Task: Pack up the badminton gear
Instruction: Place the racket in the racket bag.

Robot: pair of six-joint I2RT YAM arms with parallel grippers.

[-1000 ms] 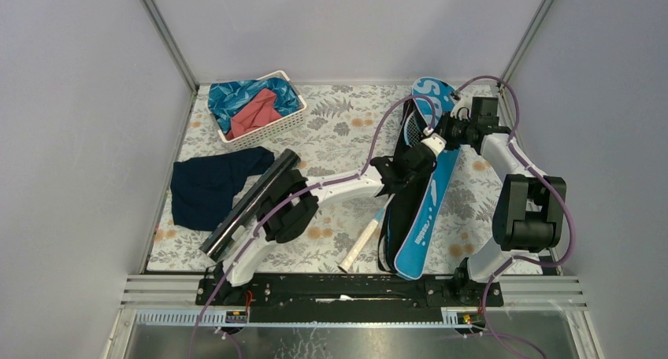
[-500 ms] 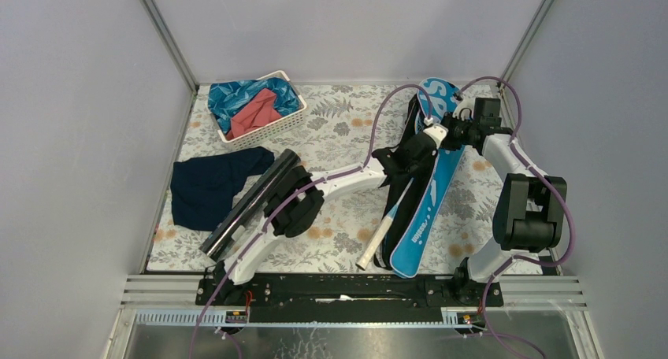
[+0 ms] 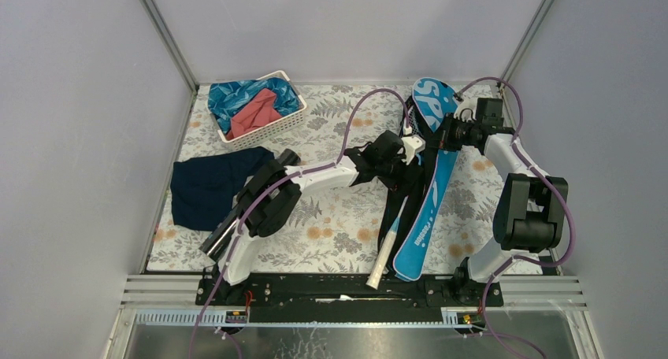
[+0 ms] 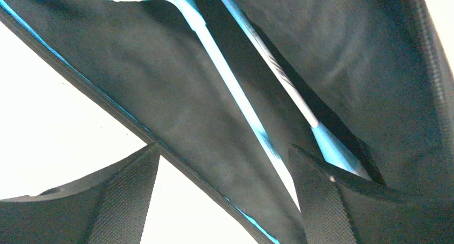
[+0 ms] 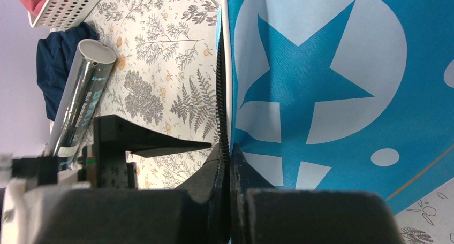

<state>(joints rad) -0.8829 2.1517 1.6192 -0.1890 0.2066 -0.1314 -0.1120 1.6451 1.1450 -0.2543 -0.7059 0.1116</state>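
Note:
The blue bag (image 3: 429,190) lettered "SPORT" lies at the right, with its black inside showing along the left edge. One racket (image 3: 384,253) sticks out of it, white handle toward the near edge. In the left wrist view two light-blue racket shafts (image 4: 230,89) lie on the black lining (image 4: 160,94). My left gripper (image 3: 411,156) is at the bag's mouth, open (image 4: 225,201), with only the lining's edge between its fingers (image 4: 123,201). My right gripper (image 3: 443,131) is shut on the bag's zipper edge (image 5: 226,147) and holds the flap (image 5: 321,67) up. The black tube (image 3: 236,213) lies at the left, partly under the left arm.
A navy cloth (image 3: 205,187) lies left of the tube. A white basket (image 3: 293,121) with blue and red cloths stands at the back left. Grey walls close in the flowered tabletop (image 3: 339,217) on three sides, and a black rail runs along its near edge.
My left gripper opened and let go of the racket, then drew back to the left. The racket swung in line with the bag, its handle now nearer the front edge.

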